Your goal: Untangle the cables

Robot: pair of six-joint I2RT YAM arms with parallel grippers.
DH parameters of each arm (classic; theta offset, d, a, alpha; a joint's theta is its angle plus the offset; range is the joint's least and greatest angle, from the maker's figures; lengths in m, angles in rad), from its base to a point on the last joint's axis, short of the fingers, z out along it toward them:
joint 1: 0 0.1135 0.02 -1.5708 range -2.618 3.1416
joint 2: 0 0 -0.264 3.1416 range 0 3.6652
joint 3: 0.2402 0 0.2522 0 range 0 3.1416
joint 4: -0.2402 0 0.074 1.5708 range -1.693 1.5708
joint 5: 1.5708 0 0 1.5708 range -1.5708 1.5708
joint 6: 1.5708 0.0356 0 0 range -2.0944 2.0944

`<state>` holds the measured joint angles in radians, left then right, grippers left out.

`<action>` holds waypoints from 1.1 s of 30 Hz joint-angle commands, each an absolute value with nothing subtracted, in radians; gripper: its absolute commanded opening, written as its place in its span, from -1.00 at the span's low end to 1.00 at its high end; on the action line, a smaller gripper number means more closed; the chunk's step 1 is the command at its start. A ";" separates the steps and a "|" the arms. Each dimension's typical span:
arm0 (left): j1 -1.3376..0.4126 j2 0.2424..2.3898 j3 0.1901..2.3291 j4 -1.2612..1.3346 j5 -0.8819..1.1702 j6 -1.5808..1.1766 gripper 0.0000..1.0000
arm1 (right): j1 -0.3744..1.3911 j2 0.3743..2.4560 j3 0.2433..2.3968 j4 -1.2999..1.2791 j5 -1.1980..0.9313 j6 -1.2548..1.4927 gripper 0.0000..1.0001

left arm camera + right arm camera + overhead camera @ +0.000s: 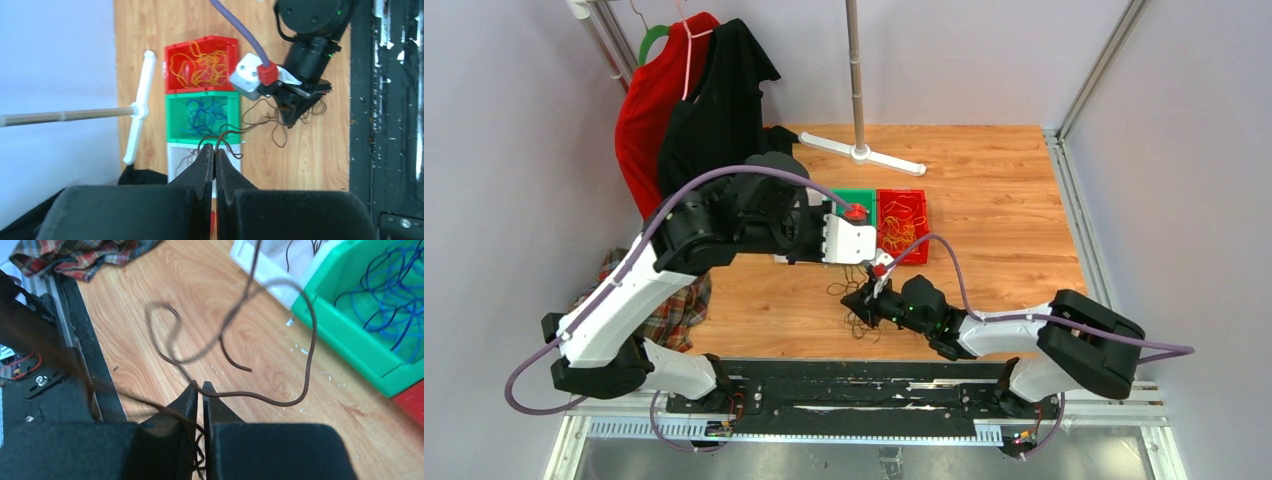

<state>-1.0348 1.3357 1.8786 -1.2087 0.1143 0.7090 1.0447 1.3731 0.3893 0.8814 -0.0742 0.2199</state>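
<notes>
A tangle of dark brown-black cables [859, 318] lies on the wooden table beside my right gripper [861, 300]. In the right wrist view that gripper [201, 385] is shut on dark cable strands; one strand [280, 401] loops away toward the bins. My left gripper [215, 148] hangs high over the white bin [180, 155], shut on a brown cable [235, 131] that runs down to the tangle [285, 107]. A red bin [225, 45] holds yellow-orange cables [200, 67]. Beside it, a green bin [175, 117] holds blue cables [202, 115].
A white cross-foot pole stand [861, 150] stands at the back. Red and black garments [689, 100] hang at the back left. A plaid cloth [684, 305] lies at the left edge. A black rail [864, 385] runs along the near edge.
</notes>
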 commanded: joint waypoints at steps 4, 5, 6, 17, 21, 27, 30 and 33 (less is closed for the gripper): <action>-1.034 1.307 2.058 -1.195 -0.023 0.807 -0.99 | 1.048 1.490 0.297 1.084 -0.012 0.283 -0.89; -1.034 1.315 2.086 -1.194 -0.045 0.826 -0.99 | 1.048 1.505 0.283 1.111 -0.007 0.294 -0.90; -1.033 1.319 2.119 -1.193 -0.070 0.847 -0.99 | 1.048 1.523 0.270 1.141 -0.005 0.300 -0.91; -1.033 1.405 2.382 -1.101 -0.304 1.132 -0.99 | 1.049 1.678 0.185 1.314 0.014 0.377 -0.96; -1.033 1.370 2.305 -0.939 -0.346 1.178 -0.99 | 1.051 1.684 0.171 1.331 0.009 0.398 -0.96; -1.033 1.288 2.037 -0.898 -0.389 1.142 -0.99 | 1.052 1.534 0.178 1.208 0.014 0.413 -0.88; -0.985 1.237 1.866 -0.881 -0.346 1.056 -0.99 | 1.052 1.410 0.211 1.064 0.023 0.402 -0.84; -0.902 1.204 1.693 -0.868 -0.312 1.014 -0.99 | 1.052 1.288 0.241 0.923 0.048 0.385 -0.80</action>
